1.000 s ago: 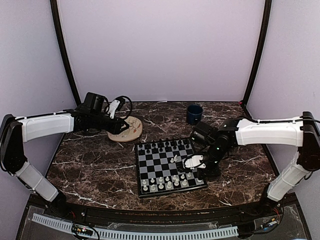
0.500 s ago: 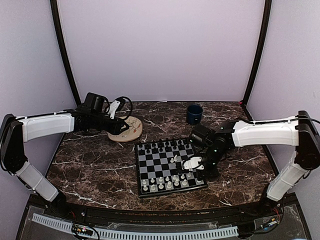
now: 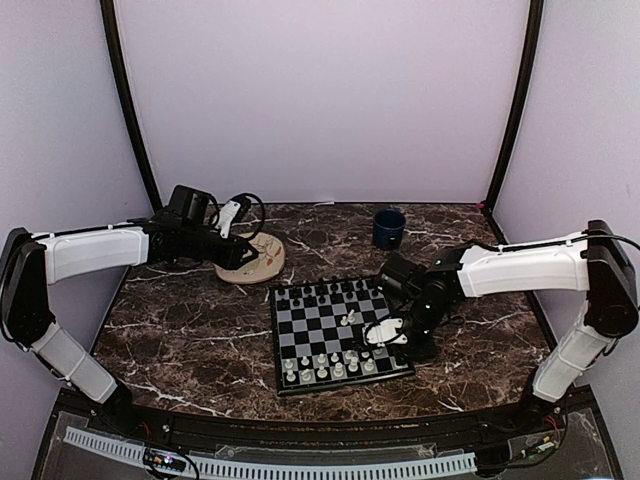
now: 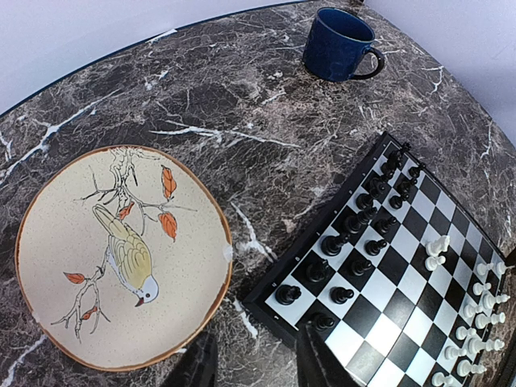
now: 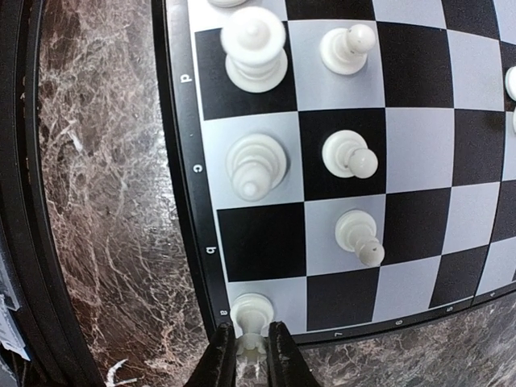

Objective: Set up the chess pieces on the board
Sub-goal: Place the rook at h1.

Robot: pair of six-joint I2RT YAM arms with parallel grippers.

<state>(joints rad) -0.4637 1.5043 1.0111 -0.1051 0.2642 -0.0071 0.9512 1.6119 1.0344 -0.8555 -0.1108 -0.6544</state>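
The board (image 3: 315,330) lies at the table's centre, black chess pieces (image 3: 325,294) along its far rows and white chess pieces (image 3: 330,368) along its near rows. My right gripper (image 3: 386,334) is low over the board's near right corner. In the right wrist view its fingers (image 5: 219,355) are around the crown of a white rook (image 5: 252,313) standing upright on the corner square; the right gripper (image 5: 250,353) is opening to let it go. Other white pieces (image 5: 255,161) stand on neighbouring squares. My left gripper (image 4: 258,364) hovers open and empty between the plate (image 4: 189,266) and the board's corner (image 4: 266,300).
A round beige plate (image 3: 262,262) with a bird drawing sits at the back left under my left arm. A dark blue cup (image 3: 389,228) stands behind the board, also in the left wrist view (image 4: 337,44). Two white pieces stand together mid-board.
My right gripper has shifted a little left and nearer, over the board's near right corner, with the rook. The left arm has not moved.
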